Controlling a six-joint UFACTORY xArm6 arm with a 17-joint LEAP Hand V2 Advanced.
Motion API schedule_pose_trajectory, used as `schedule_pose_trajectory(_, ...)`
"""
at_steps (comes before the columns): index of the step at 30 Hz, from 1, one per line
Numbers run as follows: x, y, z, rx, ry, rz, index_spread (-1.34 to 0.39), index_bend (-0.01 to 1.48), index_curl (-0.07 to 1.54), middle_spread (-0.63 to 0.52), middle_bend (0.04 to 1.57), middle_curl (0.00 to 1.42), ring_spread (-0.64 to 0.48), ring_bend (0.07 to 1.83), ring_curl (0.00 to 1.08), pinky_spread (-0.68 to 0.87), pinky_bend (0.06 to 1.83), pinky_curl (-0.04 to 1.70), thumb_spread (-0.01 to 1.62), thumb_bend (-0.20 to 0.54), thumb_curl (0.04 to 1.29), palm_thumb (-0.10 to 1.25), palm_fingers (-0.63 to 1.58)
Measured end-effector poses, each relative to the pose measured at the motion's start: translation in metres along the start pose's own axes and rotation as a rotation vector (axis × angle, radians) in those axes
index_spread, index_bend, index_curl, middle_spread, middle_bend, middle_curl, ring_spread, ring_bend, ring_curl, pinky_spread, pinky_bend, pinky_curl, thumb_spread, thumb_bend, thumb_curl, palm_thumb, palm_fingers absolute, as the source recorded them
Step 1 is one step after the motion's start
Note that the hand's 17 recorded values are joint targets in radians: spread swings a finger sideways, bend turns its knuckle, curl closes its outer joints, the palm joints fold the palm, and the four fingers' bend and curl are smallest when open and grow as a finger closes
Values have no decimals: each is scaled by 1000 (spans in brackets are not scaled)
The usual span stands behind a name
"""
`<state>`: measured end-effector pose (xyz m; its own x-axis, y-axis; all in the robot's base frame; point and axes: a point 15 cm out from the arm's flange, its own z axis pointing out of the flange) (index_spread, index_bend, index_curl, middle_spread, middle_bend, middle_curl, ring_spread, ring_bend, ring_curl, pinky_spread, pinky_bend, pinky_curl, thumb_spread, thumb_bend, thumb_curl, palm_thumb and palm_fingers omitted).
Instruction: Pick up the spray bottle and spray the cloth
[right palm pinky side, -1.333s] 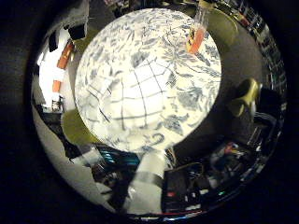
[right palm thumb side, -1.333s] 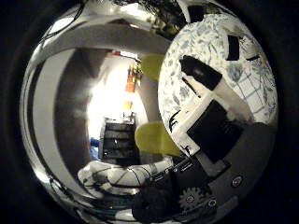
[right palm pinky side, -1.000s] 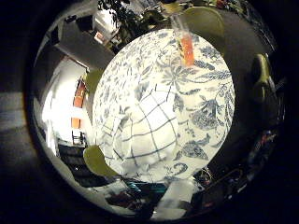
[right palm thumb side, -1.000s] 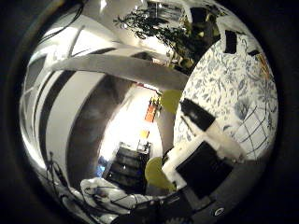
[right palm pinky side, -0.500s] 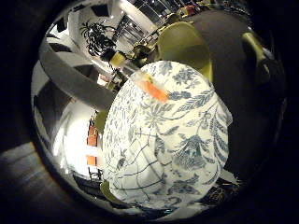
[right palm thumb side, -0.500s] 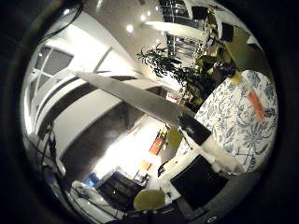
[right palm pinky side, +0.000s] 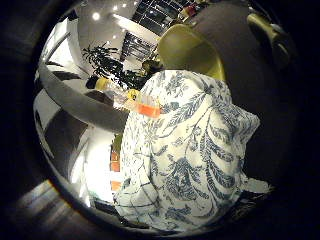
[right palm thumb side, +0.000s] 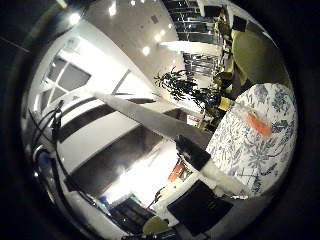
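Orange-labelled spray bottle standing on floral-covered desk, checked cloth near other edge. Hand well apart; we can't tell its finger state.

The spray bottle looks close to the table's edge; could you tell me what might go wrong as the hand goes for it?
The spray bottle stands upright near the edge of the floral tablecloth; a nudge might tip it over. The hand is far from it, so the approach is long. The loose tablecloth could slip or bunch under contact.
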<state>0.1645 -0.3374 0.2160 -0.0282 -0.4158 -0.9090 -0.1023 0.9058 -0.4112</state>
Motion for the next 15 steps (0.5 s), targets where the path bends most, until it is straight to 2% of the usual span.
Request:
schedule_pose_trajectory(9,7,-2,13,-27,-9,11,-149,167,339,82,411,398,48,667,369,279,522,460,1024,-21,423,758,189)
schedule_pose_trajectory(15,5,-18,39,-26,-20,-11,-151,166,333,74,417,401,40,663,368,282,523,433,1020,-20,430,784,208)
